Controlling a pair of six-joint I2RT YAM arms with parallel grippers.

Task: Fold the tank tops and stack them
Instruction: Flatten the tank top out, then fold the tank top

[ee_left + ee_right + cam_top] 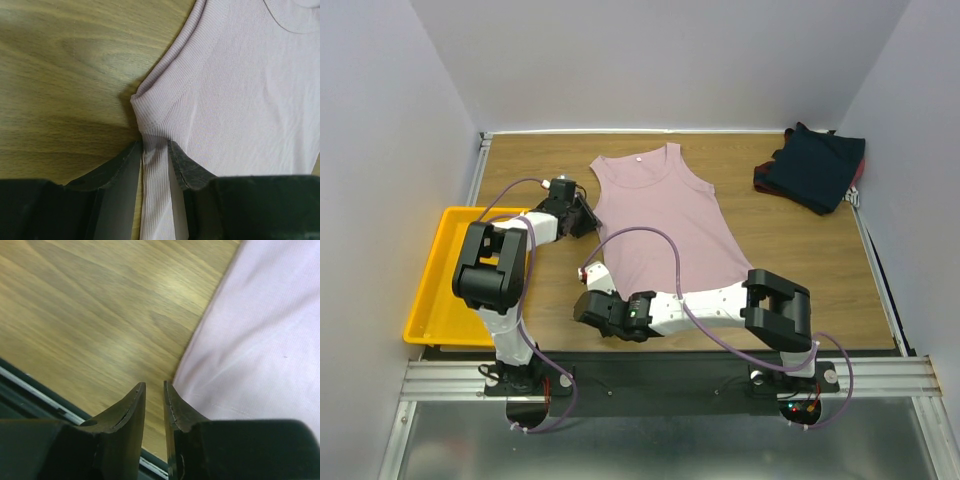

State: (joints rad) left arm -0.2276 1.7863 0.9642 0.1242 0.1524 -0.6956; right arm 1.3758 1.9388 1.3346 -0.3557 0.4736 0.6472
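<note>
Your left gripper was part open at the pink tank top (side seam); your right gripper hovered, jaws nearly closed, holding nothing.

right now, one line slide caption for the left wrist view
Left gripper part open at the side edge of the pink tank top just below its armhole, on the wooden table.

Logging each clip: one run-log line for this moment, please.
left claw: part open at dusty pink ribbed tank top at armhole edge | right claw: nearly shut, empty, beside hem | dark navy tops: far right, untouched
</note>
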